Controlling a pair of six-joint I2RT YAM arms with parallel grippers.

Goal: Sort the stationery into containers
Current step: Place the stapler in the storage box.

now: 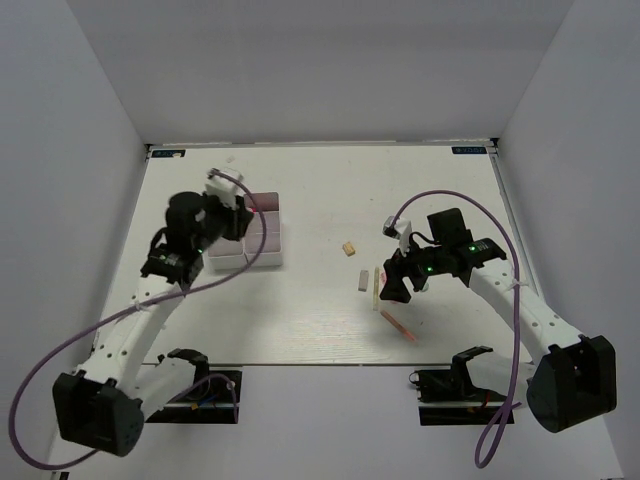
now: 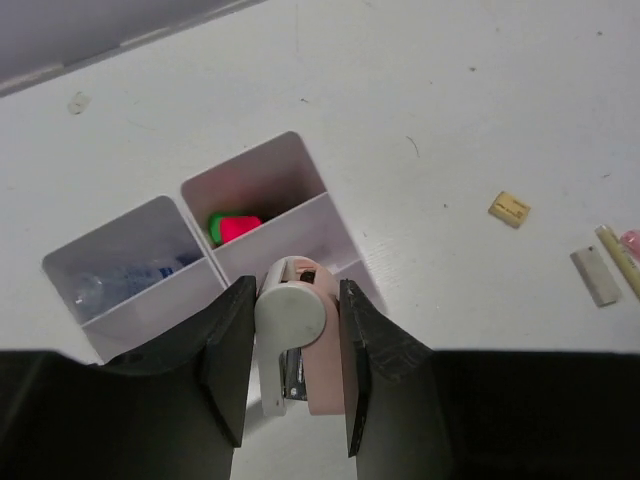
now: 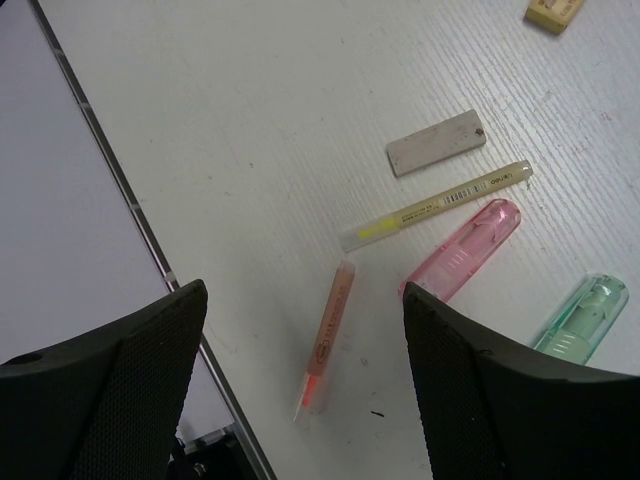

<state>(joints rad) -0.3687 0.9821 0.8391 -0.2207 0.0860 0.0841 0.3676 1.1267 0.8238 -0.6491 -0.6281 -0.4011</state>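
Left wrist view: left gripper (image 2: 296,300) clamps a white-and-pink item (image 2: 290,314) above the tray (image 2: 270,180). Right gripper (image 3: 300,295), jaws spread wide, hovers over an orange pen (image 3: 328,335).

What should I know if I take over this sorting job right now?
Left claw: shut on a white-and-pink piece, held above the tray.
Right claw: open and empty, hovering over the loose pens.
Done: a clear bottle and a green-and-pink item lie in separate tray compartments.
On the table: beige eraser, grey eraser, yellow pen, orange pen, pink marker, green marker.
Left to do: drop the held piece into a compartment, then bring over those six.
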